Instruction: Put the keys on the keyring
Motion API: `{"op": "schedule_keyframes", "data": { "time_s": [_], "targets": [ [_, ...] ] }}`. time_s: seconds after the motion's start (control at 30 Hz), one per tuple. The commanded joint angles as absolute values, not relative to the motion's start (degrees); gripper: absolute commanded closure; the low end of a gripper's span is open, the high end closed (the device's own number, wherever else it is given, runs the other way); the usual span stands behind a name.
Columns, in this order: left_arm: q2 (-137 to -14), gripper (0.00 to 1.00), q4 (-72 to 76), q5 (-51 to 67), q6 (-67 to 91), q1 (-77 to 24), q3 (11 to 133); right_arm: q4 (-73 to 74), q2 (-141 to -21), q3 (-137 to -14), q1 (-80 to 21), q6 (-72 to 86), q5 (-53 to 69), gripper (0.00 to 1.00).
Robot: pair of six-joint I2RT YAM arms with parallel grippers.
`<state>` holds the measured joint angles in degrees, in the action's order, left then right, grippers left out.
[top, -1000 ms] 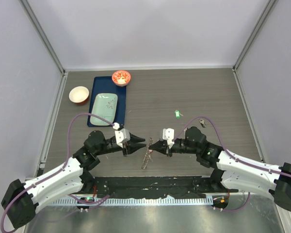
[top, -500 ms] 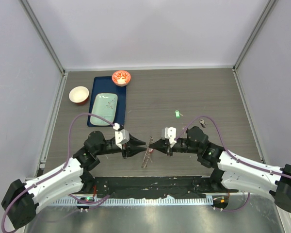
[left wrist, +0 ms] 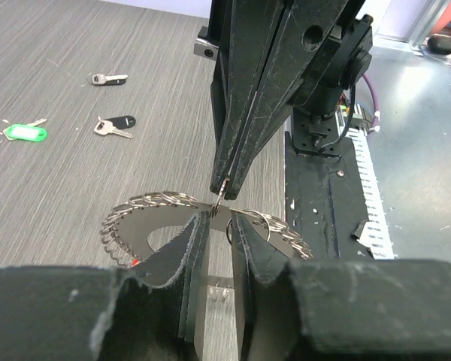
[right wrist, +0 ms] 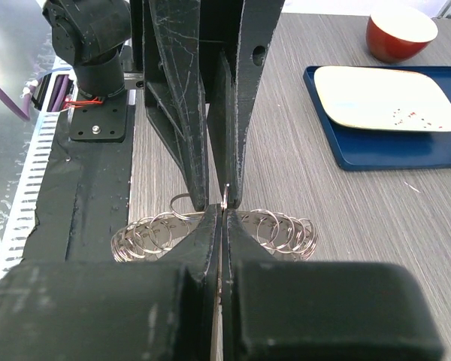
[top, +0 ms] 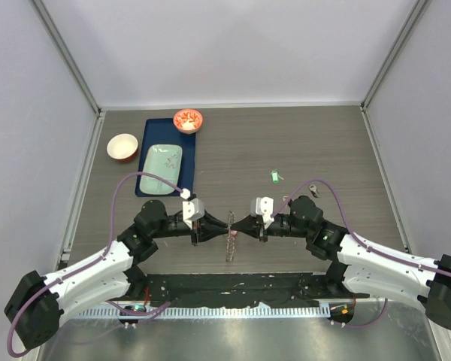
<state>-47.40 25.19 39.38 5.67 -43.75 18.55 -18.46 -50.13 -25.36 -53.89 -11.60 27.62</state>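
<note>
The keyring (top: 229,244) is a flat silvery ring with many small wire loops on its rim. It stands on edge between the two grippers. My right gripper (top: 236,224) is shut on one small loop at the rim, as the right wrist view (right wrist: 222,210) shows. My left gripper (top: 225,223) faces it tip to tip. Its jaws stand a narrow gap apart on either side of that loop (left wrist: 216,218). A green key (top: 273,176) and a dark key (top: 313,189) lie on the table behind. The left wrist view shows the green key (left wrist: 24,132) and two dark keys (left wrist: 119,124), (left wrist: 107,78).
A blue tray (top: 150,143) holding a pale green plate (top: 160,169) lies at the back left. A red bowl (top: 188,119) sits at the tray's far end, and a white-lined bowl (top: 122,147) stands left of it. Black base plates line the near edge.
My left gripper has moved right until its tips meet the right gripper over the keyring. The keyring has gone from leaning to nearly upright.
</note>
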Motion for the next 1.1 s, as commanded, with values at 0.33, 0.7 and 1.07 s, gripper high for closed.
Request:
{"op": "schedule_keyframes", "data": {
  "time_s": [0.33, 0.7, 1.07],
  "targets": [
    [-47.55, 0.80, 29.97, 41.66, 7.38, -43.24, 21.18, -23.82, -49.48, -25.58, -53.70, -10.72, 29.09, 0.99],
    [-49.40, 0.87, 30.32, 42.10, 7.65, -43.24, 22.50, -23.64, -50.27, -25.75, -53.70, -10.81, 29.88, 0.99],
    [-46.59, 1.00, 16.30, 41.05, 0.64, -43.24, 25.92, -19.70, -48.34, -27.24, -53.79, -8.79, 25.67, 0.72]
  ]
}}
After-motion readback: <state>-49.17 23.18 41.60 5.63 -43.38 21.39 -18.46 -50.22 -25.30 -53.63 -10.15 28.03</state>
